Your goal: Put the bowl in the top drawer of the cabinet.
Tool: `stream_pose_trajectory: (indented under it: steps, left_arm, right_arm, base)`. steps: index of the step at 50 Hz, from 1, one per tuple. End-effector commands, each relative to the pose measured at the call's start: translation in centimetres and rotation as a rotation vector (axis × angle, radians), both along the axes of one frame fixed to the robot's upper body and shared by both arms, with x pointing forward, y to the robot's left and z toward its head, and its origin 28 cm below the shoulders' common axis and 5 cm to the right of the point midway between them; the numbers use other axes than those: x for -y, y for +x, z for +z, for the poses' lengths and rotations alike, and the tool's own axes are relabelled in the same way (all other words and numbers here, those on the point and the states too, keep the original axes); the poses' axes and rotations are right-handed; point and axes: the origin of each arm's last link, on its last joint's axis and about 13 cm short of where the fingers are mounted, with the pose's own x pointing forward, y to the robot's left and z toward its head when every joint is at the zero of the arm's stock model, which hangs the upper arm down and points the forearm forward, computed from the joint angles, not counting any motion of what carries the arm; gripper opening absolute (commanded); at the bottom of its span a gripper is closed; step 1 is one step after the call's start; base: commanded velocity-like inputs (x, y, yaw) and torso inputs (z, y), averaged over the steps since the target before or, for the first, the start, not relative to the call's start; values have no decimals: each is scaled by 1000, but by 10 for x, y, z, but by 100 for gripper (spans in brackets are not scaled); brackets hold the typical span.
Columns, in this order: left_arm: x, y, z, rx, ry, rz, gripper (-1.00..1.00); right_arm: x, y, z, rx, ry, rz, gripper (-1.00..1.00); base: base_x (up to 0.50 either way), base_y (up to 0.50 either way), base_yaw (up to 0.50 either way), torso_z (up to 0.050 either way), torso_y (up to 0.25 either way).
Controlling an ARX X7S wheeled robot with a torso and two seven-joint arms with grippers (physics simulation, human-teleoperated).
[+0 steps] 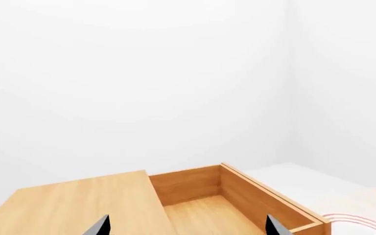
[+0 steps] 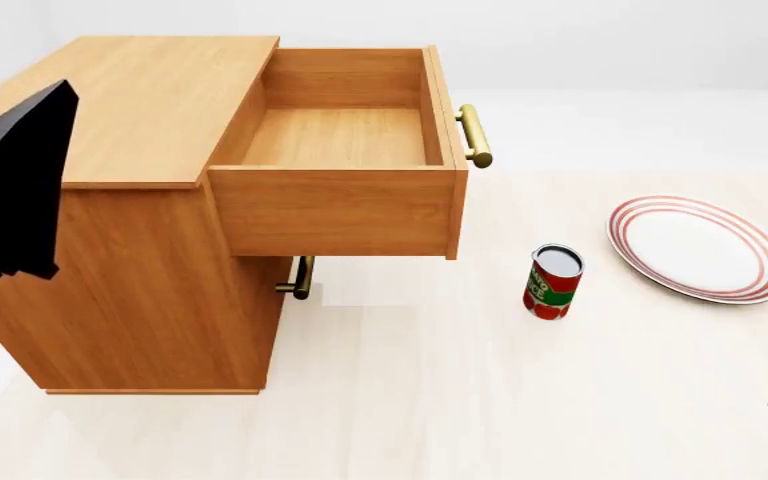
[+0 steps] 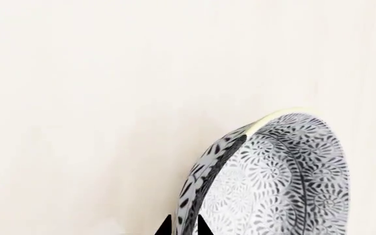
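A: Where is the bowl (image 3: 273, 181)?

B: Pinched by the right fingers (image 3: 163, 227). In the right wrist view two dark tips sit close together astride its rim, one outside the wall and one inside, so they are clamped on the rim. The bowl hangs tilted, its speckled inside showing, over the pale worktop (image 3: 96, 98).

A: Does the head view show that hand?

B: Only a grey corner at the view's lower right edge; the bowl does not show there.

A: And the left fingers (image 1: 100, 227)?

B: Spread wide. In the left wrist view the two tips stand well apart, one over the cabinet (image 1: 77, 205) top and the other over the near side wall of the drawer (image 1: 201, 205). Nothing is between them.

A: Is the drawer out?

B: Yes, pulled well out of the cabinet (image 2: 117, 200). In the head view the drawer (image 2: 344, 135) shows a bare wooden floor, and its brass handle (image 2: 475, 135) sits on the front. A second handle (image 2: 300, 277) shows below it.

A: What else is on the worktop?

B: A red and green can (image 2: 552, 282) stands upright near the drawer's front corner, and a red-ringed plate (image 2: 698, 248) lies just beyond it, apart from the can. The left wrist view catches the plate's edge past the drawer.
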Motion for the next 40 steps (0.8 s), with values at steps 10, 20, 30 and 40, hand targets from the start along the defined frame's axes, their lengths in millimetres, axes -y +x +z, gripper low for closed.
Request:
stream_pose_trajectory:
  steps: [10, 20, 30, 40]
  left_arm:
    - [2, -3, 4, 14, 2, -11, 100]
    - [2, -11, 1, 28, -9, -21, 100]
    - [5, -25, 3, 55, -3, -40, 100]
    - [7, -41, 6, 89, -1, -45, 100]
  right_arm:
    - [3, -28, 79, 21, 6, 40, -100]
    - [-16, -16, 147, 65, -37, 141, -100]
    - [-44, 23, 217, 94, -78, 437, -100]
    - [-79, 67, 286, 117, -133, 720, -100]
  base:
    - [0, 0, 0, 0, 0]
    - [0, 0, 0, 0, 0]
    - [0, 0, 0, 0, 0]
    - [0, 0, 0, 0, 1]
